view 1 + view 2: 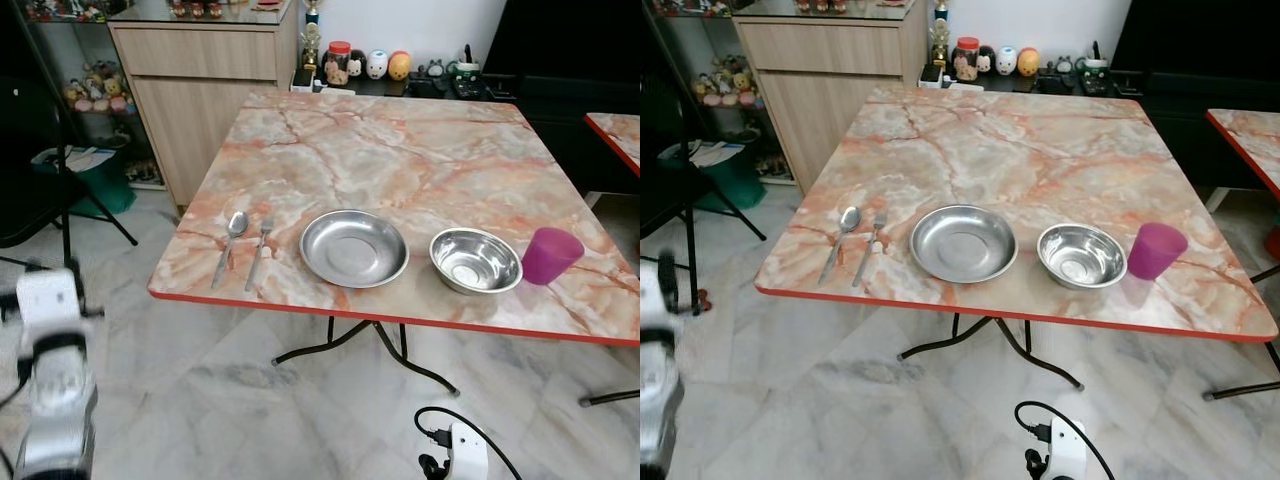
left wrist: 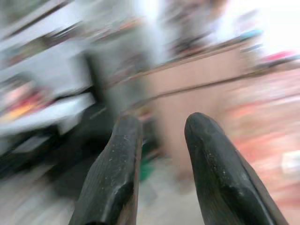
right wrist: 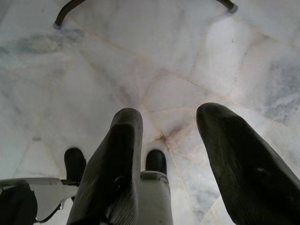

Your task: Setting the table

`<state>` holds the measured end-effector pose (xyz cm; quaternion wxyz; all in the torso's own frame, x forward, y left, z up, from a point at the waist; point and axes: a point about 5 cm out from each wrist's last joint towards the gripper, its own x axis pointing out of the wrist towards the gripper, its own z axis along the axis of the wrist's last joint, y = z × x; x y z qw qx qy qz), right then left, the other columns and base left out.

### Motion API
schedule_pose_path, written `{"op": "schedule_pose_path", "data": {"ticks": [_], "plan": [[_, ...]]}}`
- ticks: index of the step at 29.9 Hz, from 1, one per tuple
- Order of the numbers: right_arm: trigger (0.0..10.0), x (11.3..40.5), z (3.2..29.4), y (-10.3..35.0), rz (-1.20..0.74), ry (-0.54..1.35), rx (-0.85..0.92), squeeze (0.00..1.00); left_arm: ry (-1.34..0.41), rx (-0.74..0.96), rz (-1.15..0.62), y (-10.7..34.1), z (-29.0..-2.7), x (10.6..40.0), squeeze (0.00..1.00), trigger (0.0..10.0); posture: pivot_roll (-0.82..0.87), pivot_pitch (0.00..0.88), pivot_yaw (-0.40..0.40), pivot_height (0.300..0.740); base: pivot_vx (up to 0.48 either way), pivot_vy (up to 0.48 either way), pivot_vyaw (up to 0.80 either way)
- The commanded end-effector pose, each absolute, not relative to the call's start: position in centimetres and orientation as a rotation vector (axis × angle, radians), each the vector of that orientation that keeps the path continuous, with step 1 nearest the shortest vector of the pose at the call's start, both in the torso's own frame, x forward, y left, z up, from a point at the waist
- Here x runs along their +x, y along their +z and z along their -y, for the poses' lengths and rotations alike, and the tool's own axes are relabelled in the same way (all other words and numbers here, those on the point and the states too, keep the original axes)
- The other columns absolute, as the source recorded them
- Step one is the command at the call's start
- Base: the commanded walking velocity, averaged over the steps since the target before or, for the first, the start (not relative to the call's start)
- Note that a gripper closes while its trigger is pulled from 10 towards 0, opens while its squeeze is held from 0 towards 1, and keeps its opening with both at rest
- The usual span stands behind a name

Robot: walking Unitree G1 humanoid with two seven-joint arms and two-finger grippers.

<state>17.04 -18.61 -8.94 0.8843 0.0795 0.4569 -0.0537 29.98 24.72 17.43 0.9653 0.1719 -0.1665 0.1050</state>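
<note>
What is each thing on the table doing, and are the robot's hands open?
spoon: lying flat, beside fork
fork: lying flat
plate: upright, empty
bowl: upright, empty
purple cup: standing upright
left gripper: open, holding nothing
right gripper: open, pointing at floor

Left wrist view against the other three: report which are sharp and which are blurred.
Left wrist view: background smeared, only the left gripper reads clearly, open. Eye views: table and dishes sharp, left arm at the edge blurred. Right wrist view: crisp floor, right gripper open.
</note>
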Motion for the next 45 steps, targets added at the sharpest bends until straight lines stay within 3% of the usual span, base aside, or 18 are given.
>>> {"op": "schedule_pose_path", "data": {"ticks": [1, 5, 7, 10, 12, 26, 36, 45], "plan": [[10.0, 16.9, 18.6, -9.0, -0.967, -0.108, 0.156, 0.00, -0.003, 0.293, 0.336, 18.3, -20.2, 31.3, 0.00, 10.0, 0.12, 0.000, -0.041, 0.740, 0.000, 0.000, 0.00], [10.0, 17.0, 18.5, -9.0, -0.960, -0.113, 0.164, 0.00, -0.101, 0.129, 0.325, 18.8, -16.8, 32.2, 0.00, 10.0, 0.10, 0.000, -0.034, 0.740, 0.000, 0.000, 0.00], [10.0, 17.0, 18.5, -9.0, -0.957, -0.116, 0.167, 0.00, -0.130, 0.128, 0.314, 18.3, -16.1, 32.2, 0.00, 10.0, 0.10, 0.000, -0.034, 0.740, 0.000, 0.000, 0.00], [10.0, 17.0, 18.6, -9.0, -0.958, -0.121, 0.168, 0.00, -0.119, 0.206, 0.292, 17.2, -16.5, 32.1, 0.00, 10.0, 0.10, 0.000, -0.032, 0.740, 0.000, 0.000, 0.00], [10.0, 16.9, 18.6, -9.0, -0.957, -0.124, 0.170, 0.00, -0.123, 0.364, 0.296, 16.6, -16.7, 31.8, 0.00, 10.0, 0.10, 0.000, -0.032, 0.740, 0.000, 0.000, 0.00], [10.0, 16.9, 19.3, -8.9, -0.943, -0.138, 0.155, 0.00, -0.158, 0.310, 0.237, 13.5, -17.4, 28.6, 0.00, 10.0, 0.09, 0.000, -0.029, 0.740, 0.000, 0.000, 0.00], [10.0, 17.0, 18.9, -8.9, -0.939, -0.120, 0.145, 0.00, -0.116, 0.260, 0.227, 13.2, -16.8, 29.1, 0.00, 10.0, 0.08, 0.000, -0.027, 0.740, 0.000, 0.000, 0.00], [10.0, 17.0, 18.8, -8.9, -0.938, -0.121, 0.149, 0.00, -0.124, 0.264, 0.229, 13.5, -16.8, 29.3, 0.00, 10.0, 0.08, 0.000, -0.024, 0.740, 0.000, -0.415, 0.00]]}}
